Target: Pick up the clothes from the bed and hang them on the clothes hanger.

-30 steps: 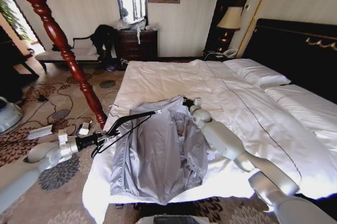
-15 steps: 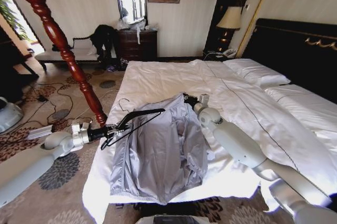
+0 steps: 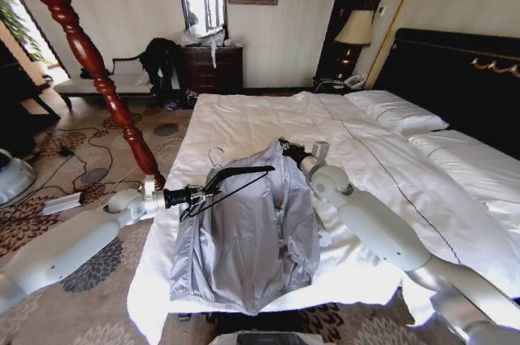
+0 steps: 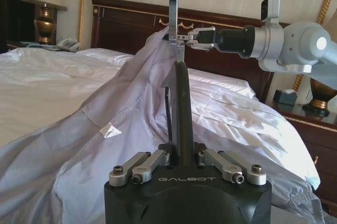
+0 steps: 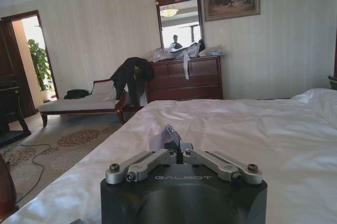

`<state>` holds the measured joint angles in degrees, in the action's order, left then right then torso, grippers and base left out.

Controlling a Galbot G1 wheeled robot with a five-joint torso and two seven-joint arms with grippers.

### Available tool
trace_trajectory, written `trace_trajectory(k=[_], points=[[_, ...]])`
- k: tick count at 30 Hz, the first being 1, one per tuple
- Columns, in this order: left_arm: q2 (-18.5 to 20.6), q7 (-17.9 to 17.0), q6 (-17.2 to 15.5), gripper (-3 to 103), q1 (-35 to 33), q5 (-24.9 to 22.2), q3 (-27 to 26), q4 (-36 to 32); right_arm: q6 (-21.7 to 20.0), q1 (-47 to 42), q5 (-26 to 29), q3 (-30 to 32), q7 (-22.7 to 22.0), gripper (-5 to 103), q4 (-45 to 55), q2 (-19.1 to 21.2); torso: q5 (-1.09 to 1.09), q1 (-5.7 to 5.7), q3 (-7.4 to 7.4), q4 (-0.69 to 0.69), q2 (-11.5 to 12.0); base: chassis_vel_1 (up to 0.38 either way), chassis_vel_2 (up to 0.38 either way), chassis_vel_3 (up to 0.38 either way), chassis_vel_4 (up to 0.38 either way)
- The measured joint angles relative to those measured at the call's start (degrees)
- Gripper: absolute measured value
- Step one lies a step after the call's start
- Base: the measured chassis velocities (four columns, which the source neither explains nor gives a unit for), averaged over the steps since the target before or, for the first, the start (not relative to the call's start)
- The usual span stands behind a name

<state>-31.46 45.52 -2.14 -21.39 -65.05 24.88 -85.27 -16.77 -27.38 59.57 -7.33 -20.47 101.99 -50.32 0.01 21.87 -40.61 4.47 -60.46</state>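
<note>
Slippage of the collar is the main hazard at this stage. The right gripper [image 3: 286, 149], just above centre frame in the head view, has its fingers pinched on a small fold of the clothes [image 3: 248, 235] at the collar, lifting that edge while the rest of the jacket lies spread over the bed [image 3: 244, 122] in the lower centre. The fold shows in the right wrist view as a small tuft between the fingers; so little fabric, and so shiny, may pull free under any tug.

The left gripper [image 3: 188, 196], at centre left, has its fingers clamped on one end of the clothes hanger [image 3: 236, 174]. The hanger's bar extends toward the raised collar, its wire hook pointing up.

- Snagging: the hanger's far end may catch the outer fabric rather than enter the jacket opening, dragging the garment.
- Rotation: held at one end only, the hanger may pivot in the grip.
- Collision: the left wrist view shows only the right gripper at the collar, the hanger between it and the left one.
</note>
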Motion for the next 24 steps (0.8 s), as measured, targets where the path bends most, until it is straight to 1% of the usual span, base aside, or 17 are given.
trace_trajectory(k=[6, 11, 14, 24], points=[[-3.42, -1.44, 0.05, 16, 4.67, 0.77, 4.34, 3.32, -0.25, -1.11, 0.89, 1.00, -0.53, 0, 2.72, 0.94, -0.01, 0.00, 0.00, 0.00, 0.00, 0.000, 0.000, 0.000, 0.000], [-4.94, -1.72, 0.04, 16, 6.68, 0.82, 6.79, 4.63, -0.54, -1.38, 1.88, 1.17, -1.11, 0, 4.11, 1.56, -0.01, 0.00, 0.00, 0.00, 0.00, 0.000, 0.000, 0.000, 0.000], [-5.30, -1.73, -0.03, 16, 7.18, 0.83, 7.53, 4.69, -0.60, -1.44, 2.06, 1.18, -1.22, 0, 4.41, 1.65, 0.00, 0.00, 0.00, 0.00, 0.00, 0.000, 0.000, 0.000, 0.000], [-8.46, -1.95, -0.36, 16, 9.75, 0.72, 11.20, 7.61, -0.72, -1.52, 3.06, 1.19, -1.58, 0, 5.54, 1.73, -0.01, 0.00, 0.00, -0.01, 0.00, 0.000, 0.000, 0.000, 0.000]])
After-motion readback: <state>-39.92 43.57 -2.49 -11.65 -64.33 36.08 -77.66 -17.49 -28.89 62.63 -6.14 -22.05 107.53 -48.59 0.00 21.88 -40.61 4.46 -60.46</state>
